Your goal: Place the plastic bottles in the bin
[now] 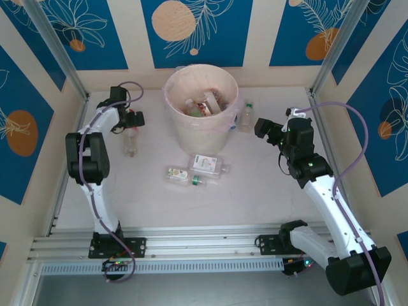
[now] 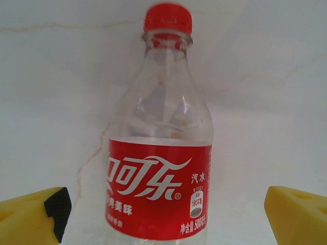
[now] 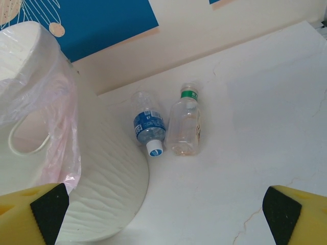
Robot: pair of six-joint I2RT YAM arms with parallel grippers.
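Hovering over a red-labelled bottle point(image 2: 158, 194) lying on the surface point(image 1: 255, 191), your left end effector point(image 2: 163, 219) has its fingers spread on either side of the bottle, not touching it. Your right end effector point(image 3: 166, 217) is also wide apart and holds nothing. Ahead of it a blue-labelled bottle point(image 3: 148, 125) and a green-capped bottle point(image 3: 185, 125) lie side by side, just beside the bin point(image 1: 197, 131). Several bottles point(image 1: 203, 105) are already in the bin. A small cluster point(image 1: 197, 171) lies in front of it.

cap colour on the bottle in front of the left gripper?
The cap is red; clearest in the left wrist view.
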